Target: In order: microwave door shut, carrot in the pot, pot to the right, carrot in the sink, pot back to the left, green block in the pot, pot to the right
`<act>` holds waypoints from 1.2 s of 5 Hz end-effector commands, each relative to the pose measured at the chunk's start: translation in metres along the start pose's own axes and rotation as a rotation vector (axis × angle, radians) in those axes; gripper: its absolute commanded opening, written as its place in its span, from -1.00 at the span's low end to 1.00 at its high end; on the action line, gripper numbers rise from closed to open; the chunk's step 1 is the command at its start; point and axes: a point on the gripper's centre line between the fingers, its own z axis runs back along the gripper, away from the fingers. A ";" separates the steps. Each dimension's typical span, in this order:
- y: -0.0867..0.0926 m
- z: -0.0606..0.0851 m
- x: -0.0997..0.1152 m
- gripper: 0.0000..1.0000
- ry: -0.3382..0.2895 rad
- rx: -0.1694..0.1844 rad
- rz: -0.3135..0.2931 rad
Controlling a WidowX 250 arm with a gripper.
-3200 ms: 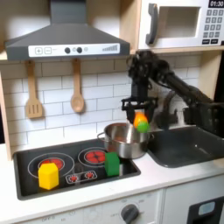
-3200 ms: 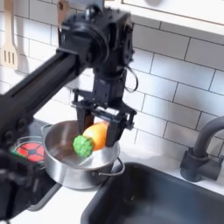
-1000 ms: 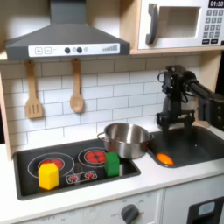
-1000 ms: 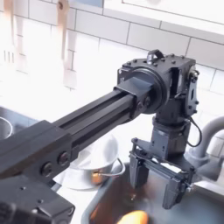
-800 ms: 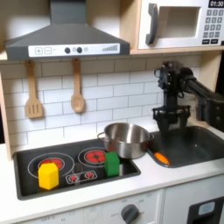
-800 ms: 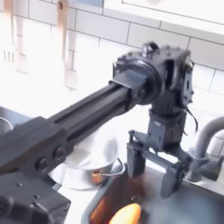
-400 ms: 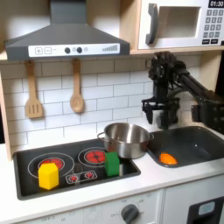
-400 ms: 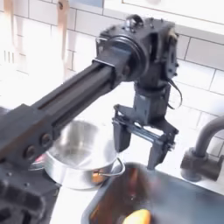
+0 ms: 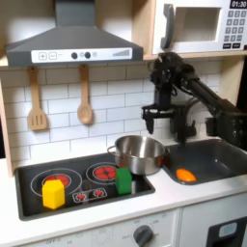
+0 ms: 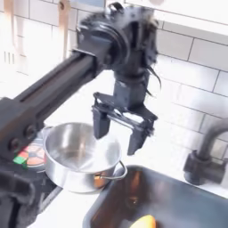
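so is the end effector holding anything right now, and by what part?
Nothing is held. The end effector hangs open and empty above the pot; the carrot lies loose in the sink.

One pot (image 9: 138,152), one carrot (image 9: 185,175), one sink (image 9: 222,154) — one each. Two blocks: green (image 9: 123,180) and yellow (image 9: 53,193). Two wooden utensils (image 9: 37,100) hang upper left. One microwave (image 9: 201,26).

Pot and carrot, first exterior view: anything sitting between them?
No loose item. In the first exterior view only the sink's near rim and a bare strip of basin floor lie between the pot and the carrot.
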 end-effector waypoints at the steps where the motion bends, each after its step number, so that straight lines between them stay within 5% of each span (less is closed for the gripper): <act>1: 0.033 -0.005 -0.003 1.00 0.029 0.045 0.074; 6: 0.044 -0.041 0.006 1.00 0.095 0.065 0.073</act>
